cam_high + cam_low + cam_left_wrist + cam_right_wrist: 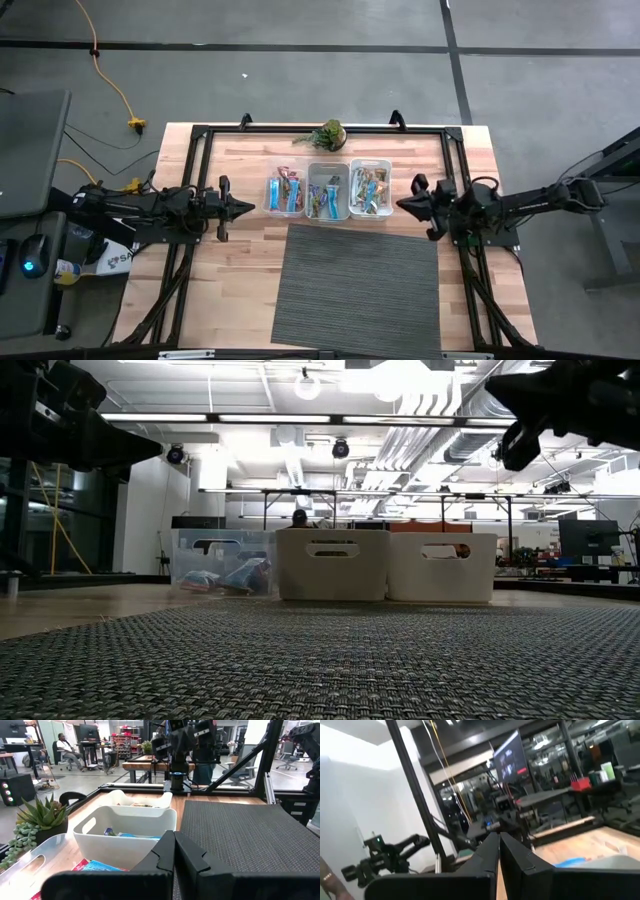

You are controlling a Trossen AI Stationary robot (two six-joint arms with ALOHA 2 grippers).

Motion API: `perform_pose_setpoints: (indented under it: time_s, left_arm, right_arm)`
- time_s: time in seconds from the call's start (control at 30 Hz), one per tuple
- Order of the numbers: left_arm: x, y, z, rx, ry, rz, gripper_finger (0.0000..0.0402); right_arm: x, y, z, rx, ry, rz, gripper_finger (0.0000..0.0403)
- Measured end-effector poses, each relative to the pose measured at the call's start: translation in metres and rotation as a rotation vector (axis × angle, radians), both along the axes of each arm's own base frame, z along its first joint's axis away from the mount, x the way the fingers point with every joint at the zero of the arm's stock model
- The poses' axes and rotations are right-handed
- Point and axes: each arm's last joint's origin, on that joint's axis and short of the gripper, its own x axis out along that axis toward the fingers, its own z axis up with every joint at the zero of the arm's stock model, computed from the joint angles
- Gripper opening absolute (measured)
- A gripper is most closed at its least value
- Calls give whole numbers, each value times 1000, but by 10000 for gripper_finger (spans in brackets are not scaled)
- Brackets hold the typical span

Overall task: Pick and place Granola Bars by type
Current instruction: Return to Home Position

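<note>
Three plastic bins stand side by side at the table's far middle: left (287, 192), middle (327, 192) and right (369, 190). Granola bars in blue, pink-red and orange-brown wrappers lie inside them (290, 195) (371, 193); some show in the left wrist view (94, 866). My left gripper (250, 208) (174, 851) hovers level just left of the bins, shut and empty. My right gripper (400, 205) (499, 849) hovers just right of the bins, tipped slightly upward, shut and empty.
A grey woven mat (358, 290) covers the table's near middle. A small green plant (328, 134) stands behind the bins at the far edge. A black frame (200, 135) runs along the table's sides. Bare wood (240, 270) lies left of the mat.
</note>
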Motion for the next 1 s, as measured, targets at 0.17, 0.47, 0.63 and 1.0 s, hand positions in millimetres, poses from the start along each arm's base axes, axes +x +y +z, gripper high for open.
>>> perform_pose_setpoints:
  time_s: [0.17,0.47,0.63,1.0]
  left_arm:
    - [0,0,0,0,0,0,0]
    - [0,0,0,0,0,0,0]
    - [0,0,0,0,0,0,0]
    - [0,0,0,0,0,0,0]
  right_arm:
    - [1,1,-6,-9,70,27,0]
    - [1,2,-28,-10,299,58,0]
    - [-1,3,-38,-3,409,119,0]
    - [-8,4,-50,18,543,167,0]
